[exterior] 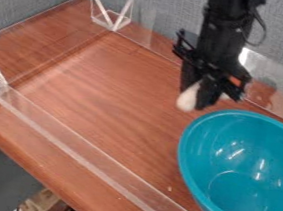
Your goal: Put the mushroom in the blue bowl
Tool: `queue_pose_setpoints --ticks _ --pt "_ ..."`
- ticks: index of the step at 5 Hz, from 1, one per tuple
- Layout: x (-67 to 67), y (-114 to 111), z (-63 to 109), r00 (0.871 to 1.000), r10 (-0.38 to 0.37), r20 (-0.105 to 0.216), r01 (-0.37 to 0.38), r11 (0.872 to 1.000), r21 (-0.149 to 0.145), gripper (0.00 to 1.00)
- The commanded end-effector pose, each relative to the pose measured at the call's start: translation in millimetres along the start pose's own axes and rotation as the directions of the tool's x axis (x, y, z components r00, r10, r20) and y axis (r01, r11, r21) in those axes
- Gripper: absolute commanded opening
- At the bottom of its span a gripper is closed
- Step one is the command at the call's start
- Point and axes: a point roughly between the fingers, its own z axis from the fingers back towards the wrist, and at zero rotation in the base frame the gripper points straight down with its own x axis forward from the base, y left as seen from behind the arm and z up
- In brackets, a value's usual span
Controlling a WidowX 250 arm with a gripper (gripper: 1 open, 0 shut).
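Camera view: one look down across a wooden table (pixel 92 90) fenced by a clear acrylic wall (pixel 58 140) — a blue bowl lies on the wood.

Left of frame: bare tabletop, with small clear triangular stands (pixel 111 14) at the upper left corner of the fence.

Upper centre-right: the gripper (pixel 203 89) hangs from its black arm, pointing straight down at the table.

Tool state: jaws drawn narrow, clamped on the mushroom (pixel 187 97).

Mushroom: held between the jaws, its pale cream stem showing below the black fingers; the cap cannot be made out. It looks clear of the wood, though how high is hard to judge.

Long axis: the stem slants down and to the left, out of line with the gripper.

Lower right: the blue bowl (pixel 204 138) sits on the table, open side up, glossy inside, nothing in it.

Key relation: the mushroom hangs just up and to the left of the bowl's upper-left rim — near the edge, not yet over the hollow. The bowl's centre lies down and to the right of the gripper.

Step in hand: carrying, by my reading; the release has not come.

Next move calls for: a shift toward the lower right until the stem is inside the rim, then opening the jaws.

Risk: letting go here would likely drop the toy on the rim or the wood outside.
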Motion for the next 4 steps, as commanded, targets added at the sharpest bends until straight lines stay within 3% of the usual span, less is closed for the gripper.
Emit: queue_pose_setpoints --ticks 1,2,3,4 --pt "3.8 -28.5 13.5 0.998 -0.031 0.061 0.031 1.0 -0.003 0.0" --pt "10.1 -58.9 -0.7 0.996 -0.081 0.041 0.082 0.997 -0.014 0.0" --pt "16.3 -73.9 -15.1 0.996 -0.091 0.026 0.091 0.996 -0.018 0.0" --pt "18.2 -70.1 -17.7 0.996 -0.081 0.028 0.081 0.997 -0.012 0.0"
